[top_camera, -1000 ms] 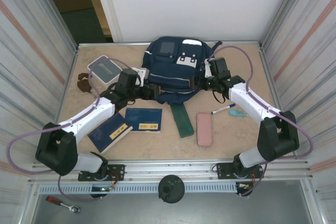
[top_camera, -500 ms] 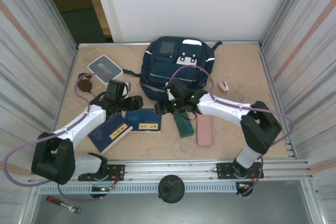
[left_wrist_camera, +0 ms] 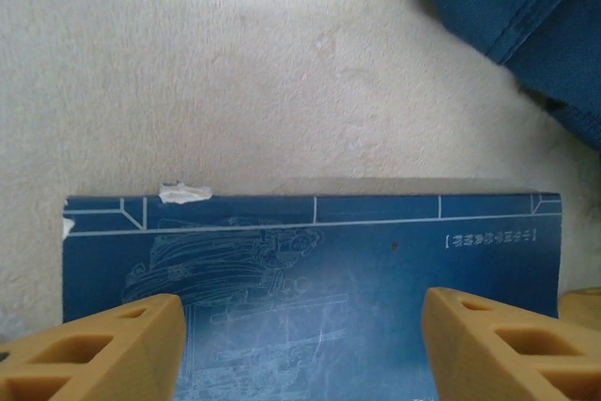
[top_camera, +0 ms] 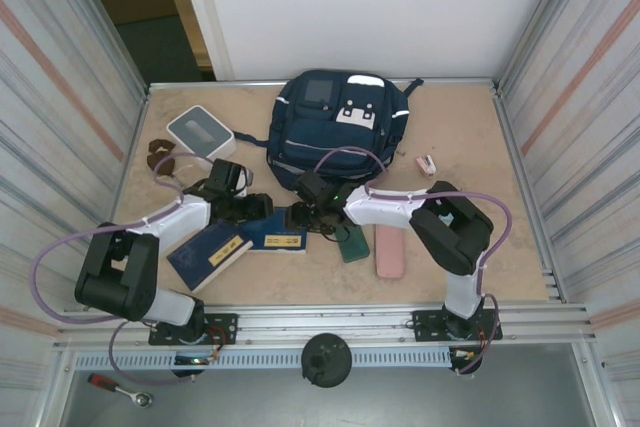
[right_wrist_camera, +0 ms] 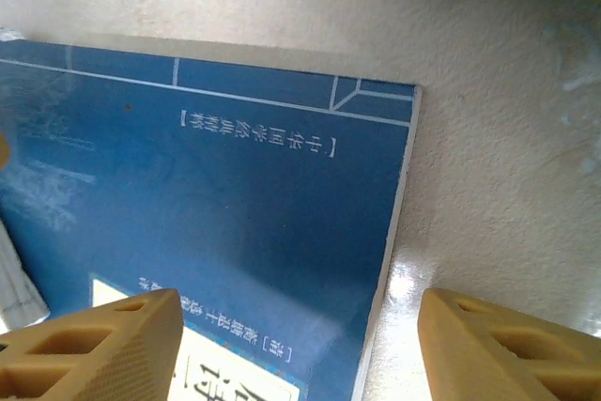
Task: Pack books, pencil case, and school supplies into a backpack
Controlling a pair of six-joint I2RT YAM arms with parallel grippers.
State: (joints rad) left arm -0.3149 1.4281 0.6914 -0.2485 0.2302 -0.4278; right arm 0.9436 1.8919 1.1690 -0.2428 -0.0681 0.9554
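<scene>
Since half a second ago your right arm has swung further left, so the right gripper (top_camera: pixel 311 214) now hangs over the right end of the far book (top_camera: pixel 276 232). The left gripper (top_camera: pixel 250 209) has slid in over that same book's left end.

You have two books flat on the table (top_camera: pixel 470 137): the far book, square to you, and the near book (top_camera: pixel 208 253), angled and just beside it on the left. Both wrist views look down on the far book's blue cover, and each pair of fingers stands wide apart above it, gripping nothing.

One backpack (top_camera: pixel 335 132) lies front-up at the far middle, just beyond the far book. You cannot see inside it, so its contents cannot be told. One white-and-grey box (top_camera: pixel 199 131) sits to the backpack's left, its inside likewise hidden.

Loose on the table are:
- one green oblong piece (top_camera: pixel 352 245), partly under the right arm
- one pink case (top_camera: pixel 389 247), just to the right of the green piece
- one small pink-and-white item (top_camera: pixel 427 163), near the backpack's right side
- one brown object (top_camera: pixel 160 154), by the box
</scene>
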